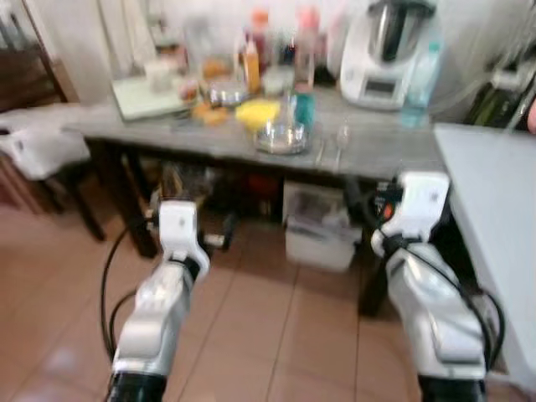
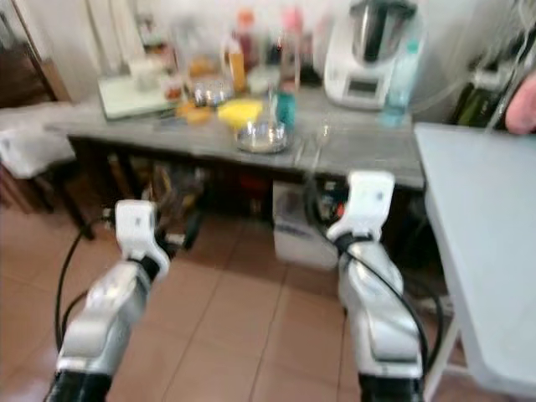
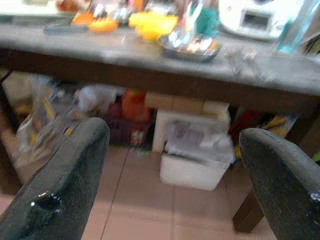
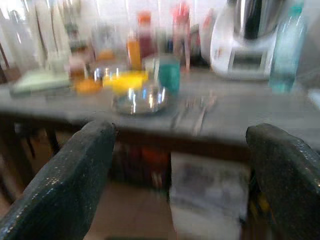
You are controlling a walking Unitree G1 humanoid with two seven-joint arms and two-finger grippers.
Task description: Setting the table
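— Why are your arms held out low like that?

— I judge I'm on the approach. My left jaws point(image 3: 165, 165) and right jaws point(image 4: 180, 170) are both spread wide with nothing in them, at lower centre of the head views, short of the tabletop point(image 1: 377, 151) and below its edge.

— What are you after?

— Likely the steel plate point(image 1: 280, 136) at upper centre, near the front edge, with cutlery point(image 4: 197, 112) just to its right. They sit within reach, handy for laying out.

— And beyond?

— A yellow bowl point(image 1: 257, 111) just behind the plate, a teal cup point(image 4: 169, 74), bottles, and a white kitchen machine point(image 1: 385, 54) at upper right. Under the tabletop stand a white box point(image 1: 322, 239) and bags on a tiled floor point(image 1: 276, 335). A pale table point(image 1: 494, 209) fills the right edge. All blurred.
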